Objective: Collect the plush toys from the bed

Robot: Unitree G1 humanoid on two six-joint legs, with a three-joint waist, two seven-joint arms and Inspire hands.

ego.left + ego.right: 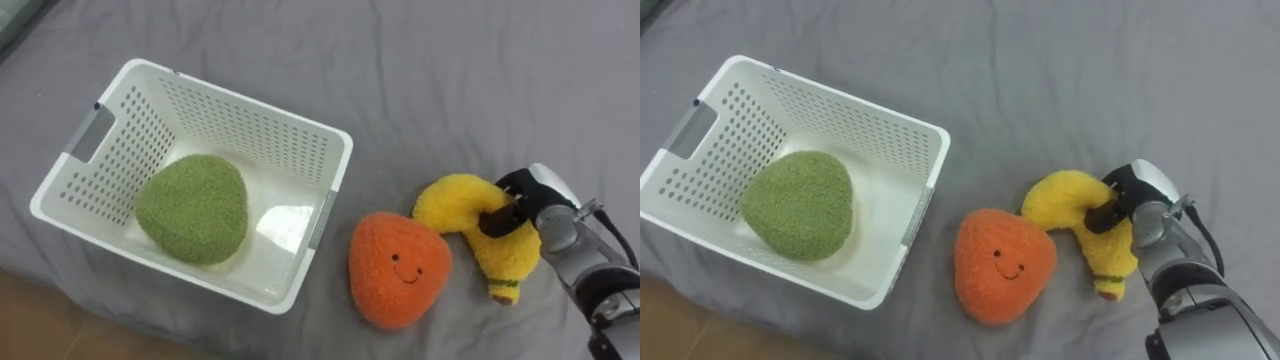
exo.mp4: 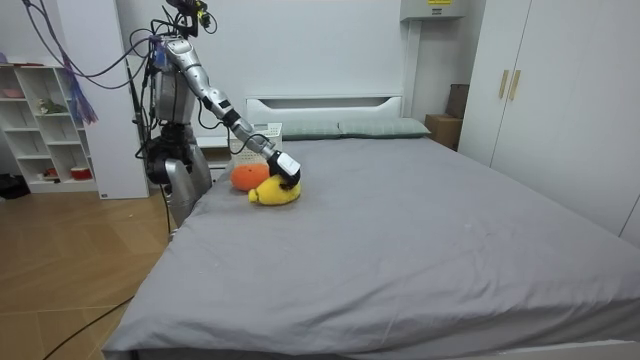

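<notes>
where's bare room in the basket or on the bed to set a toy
In the basket, the floor between the green plush and the right wall is bare. The bed beyond the toys is bare. Crowded: orange plush beside yellow plush, gripped by the right robot hand.

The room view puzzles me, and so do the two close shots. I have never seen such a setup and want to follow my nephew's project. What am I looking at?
The room view comes from a camera standing some way off. It shows a two-legged humanoid robot beside a bed, one arm stretched over it. The two close pictures come from the twin cameras in its head, looking down, so they show one scene. On the grey bed stands a white basket with a green plush toy inside. Beside the basket lies an orange plush toy with a smiling face. The robot's right hand comes in from the right. Its fingers are curled round a yellow plush toy.
</notes>
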